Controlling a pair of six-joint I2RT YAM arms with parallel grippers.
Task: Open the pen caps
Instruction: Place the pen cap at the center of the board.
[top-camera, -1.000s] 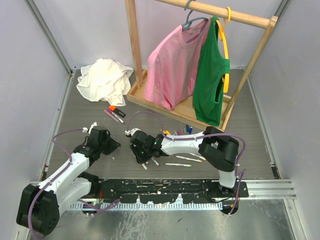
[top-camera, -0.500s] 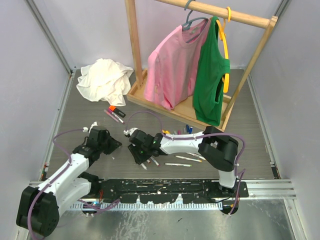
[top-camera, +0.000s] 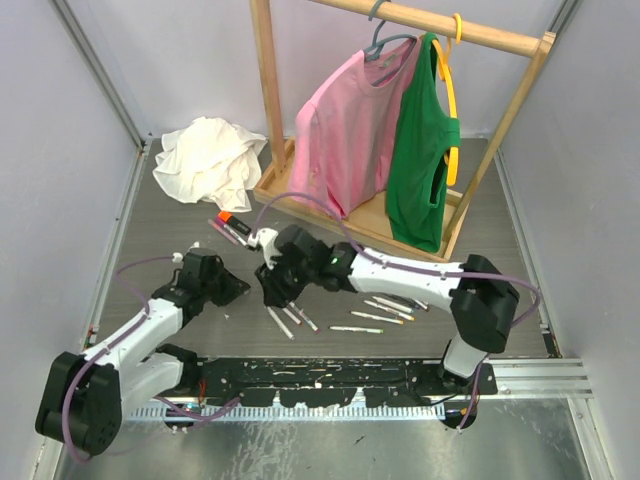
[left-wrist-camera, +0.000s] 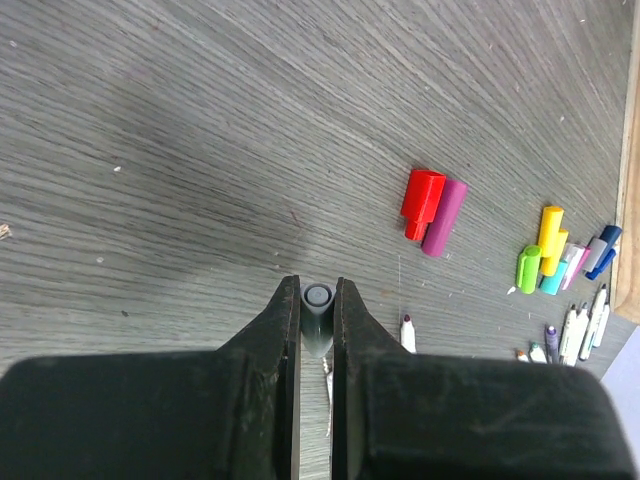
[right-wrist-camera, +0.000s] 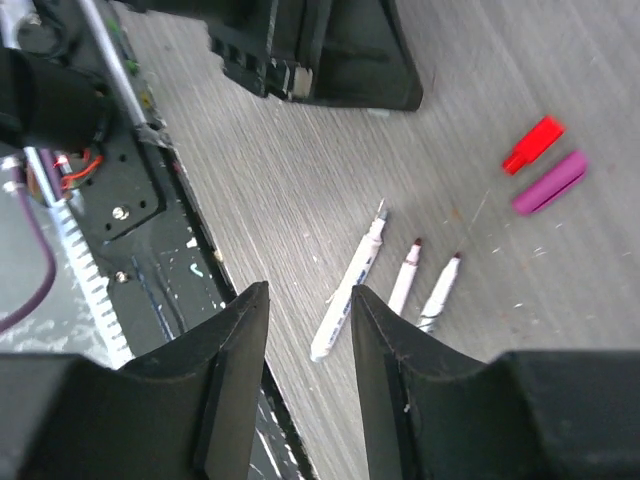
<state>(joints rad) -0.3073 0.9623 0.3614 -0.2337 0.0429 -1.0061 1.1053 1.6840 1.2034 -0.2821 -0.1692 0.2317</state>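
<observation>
My left gripper (left-wrist-camera: 316, 288) is shut on a small grey pen cap (left-wrist-camera: 318, 302), held just above the table; in the top view it sits left of centre (top-camera: 226, 289). My right gripper (right-wrist-camera: 308, 298) is open and empty, hovering over three uncapped white pens: one grey-tipped (right-wrist-camera: 350, 290) and two dark red-tipped (right-wrist-camera: 405, 280), (right-wrist-camera: 438, 292). From above, that gripper (top-camera: 272, 290) hangs just behind those pens (top-camera: 281, 323). A red cap (left-wrist-camera: 422, 203) and a purple cap (left-wrist-camera: 443, 217) lie side by side. Yellow (left-wrist-camera: 551, 228) and green (left-wrist-camera: 528, 268) caps lie in a cluster farther right.
More pens (top-camera: 375, 317) lie to the right under the right arm. A black and orange marker (top-camera: 232, 222) lies behind. A white cloth (top-camera: 210, 160) is at the back left. A wooden rack (top-camera: 268, 110) holds a pink shirt (top-camera: 345, 130) and a green shirt (top-camera: 420, 160).
My right gripper has opened and risen straight up from the table. The grey-tipped pen now lies on the table beside the other two. The left gripper has stayed shut, barely moving.
</observation>
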